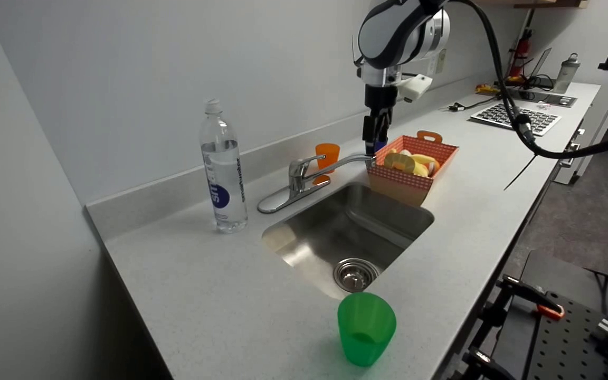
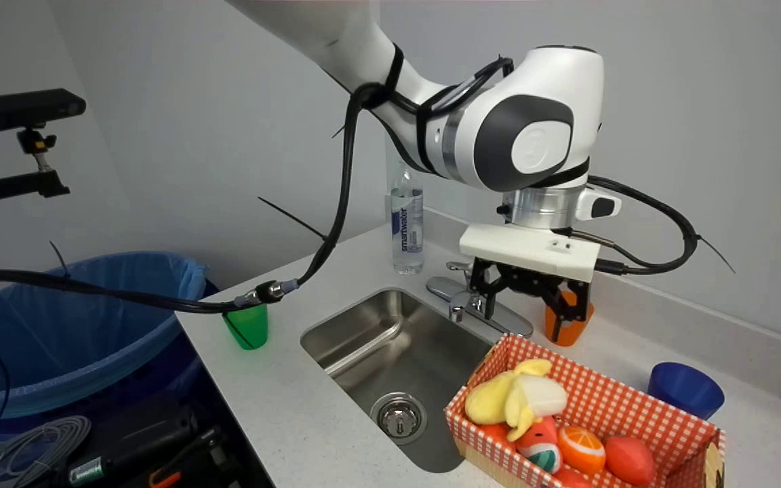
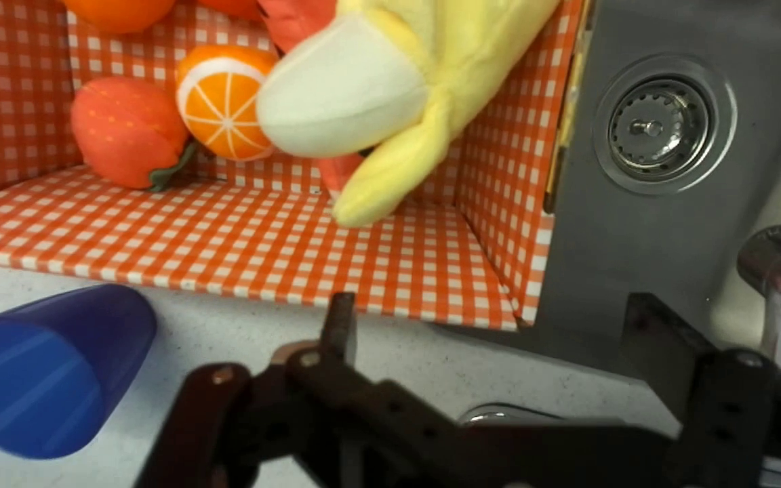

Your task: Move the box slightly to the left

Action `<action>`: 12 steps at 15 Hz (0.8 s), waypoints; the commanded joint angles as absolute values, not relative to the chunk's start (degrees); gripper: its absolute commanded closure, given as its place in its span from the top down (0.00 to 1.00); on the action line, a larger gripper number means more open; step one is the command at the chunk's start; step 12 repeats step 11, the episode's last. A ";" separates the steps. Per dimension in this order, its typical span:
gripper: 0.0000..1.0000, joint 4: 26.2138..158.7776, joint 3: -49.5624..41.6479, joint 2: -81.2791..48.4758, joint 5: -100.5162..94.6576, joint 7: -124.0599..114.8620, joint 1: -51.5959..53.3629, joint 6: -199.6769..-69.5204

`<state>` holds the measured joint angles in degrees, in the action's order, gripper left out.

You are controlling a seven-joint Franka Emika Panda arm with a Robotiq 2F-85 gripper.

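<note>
We log the gripper (image 3: 492, 329) with jaws spread well apart. The box (image 3: 262, 251) lies just beside them; in wrist view a corner shows between the fingertips (image 3: 342, 325), contact we cannot tell. Same view cuts off its far side. Long axis runs along the counter (image 1: 240, 295), a short end at the sink (image 1: 335, 227).

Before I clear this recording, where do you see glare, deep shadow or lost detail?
In an exterior view, a bright glare patch on the stainless-steel sink, and deep shadow at lower left beside the countertop; in the wrist view, pale streaks on the blue cup, highlights on the chrome faucet, jaws dark and slightly soft.
</note>
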<state>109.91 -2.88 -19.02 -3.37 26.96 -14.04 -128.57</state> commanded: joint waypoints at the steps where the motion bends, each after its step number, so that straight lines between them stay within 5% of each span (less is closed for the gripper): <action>1: 1.00 112.52 -3.25 -14.97 -2.80 29.48 -13.88 -129.01; 12: 1.00 111.52 -3.72 -13.95 -2.82 29.19 -13.14 -128.39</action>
